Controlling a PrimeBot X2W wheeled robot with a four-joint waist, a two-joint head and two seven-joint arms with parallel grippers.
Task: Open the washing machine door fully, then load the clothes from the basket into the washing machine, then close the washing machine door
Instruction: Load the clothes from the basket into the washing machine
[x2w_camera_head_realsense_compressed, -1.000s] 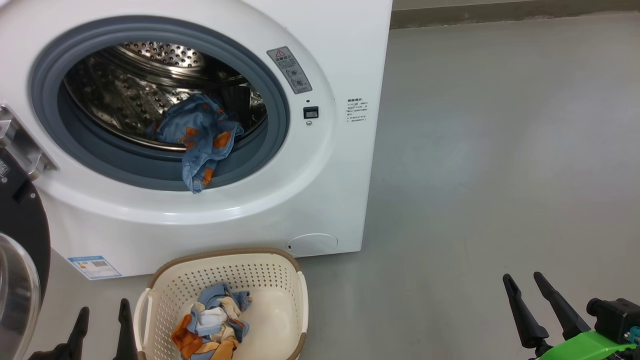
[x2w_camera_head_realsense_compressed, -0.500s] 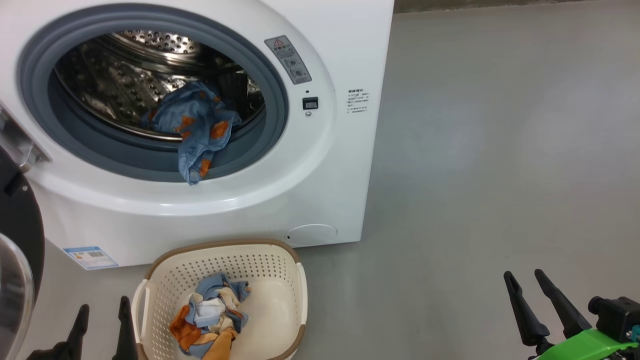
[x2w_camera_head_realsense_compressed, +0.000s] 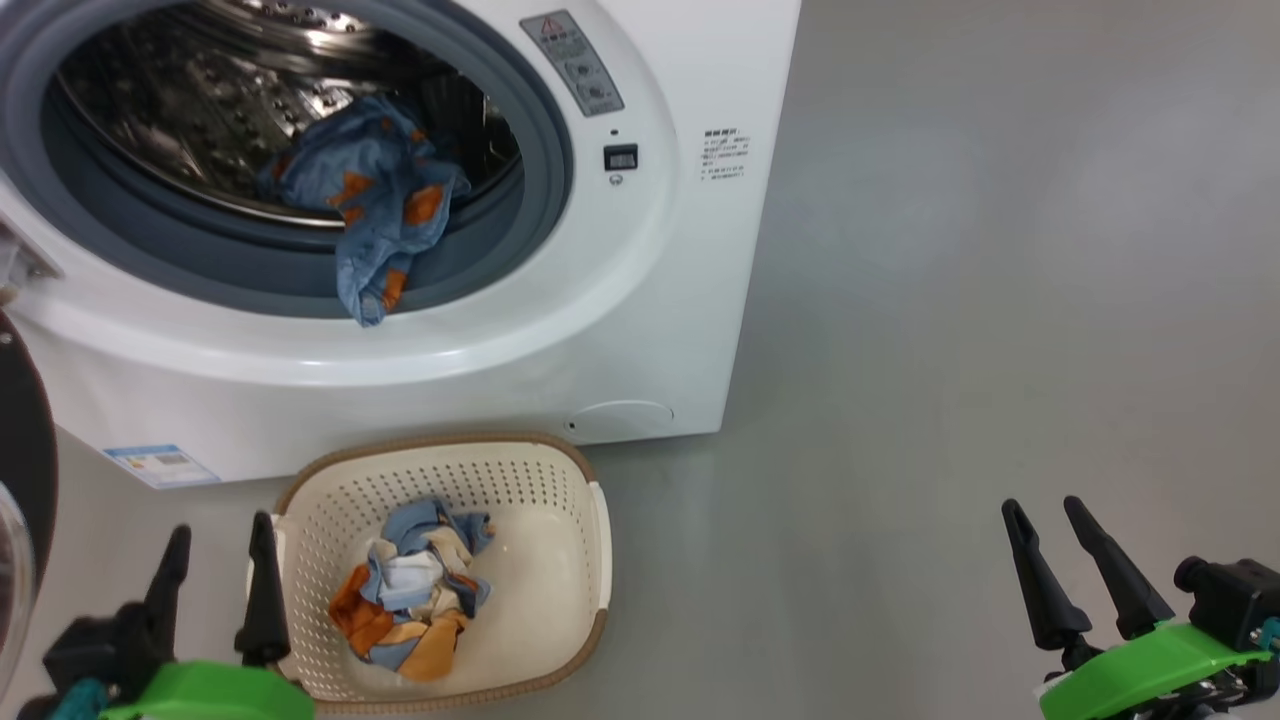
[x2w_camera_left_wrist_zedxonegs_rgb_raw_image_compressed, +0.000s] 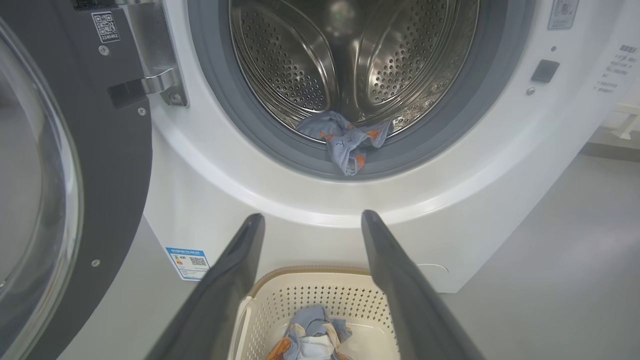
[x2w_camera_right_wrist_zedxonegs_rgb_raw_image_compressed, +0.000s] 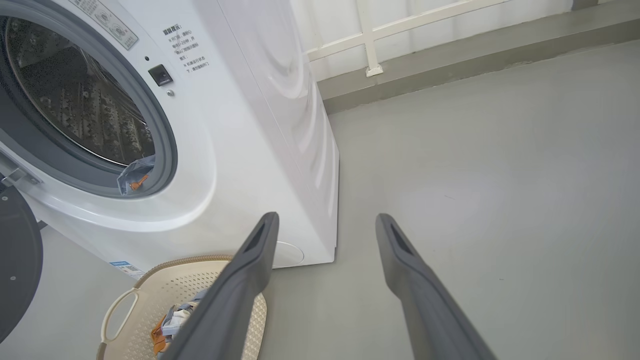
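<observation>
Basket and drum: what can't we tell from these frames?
- Clothes in the basket, head view: crumpled together, piece count unclear.
- Drum floor, left wrist view: partly hidden behind the garment draped over the gasket.
- Washing machine door: cut off by the left edge, full swing unclear.
- Blue label, head view: print too small.

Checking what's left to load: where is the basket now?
In the head view, the basket sits on the floor at lower left, just in front of the washing machine, beside the left gripper, with clothes inside.
</observation>
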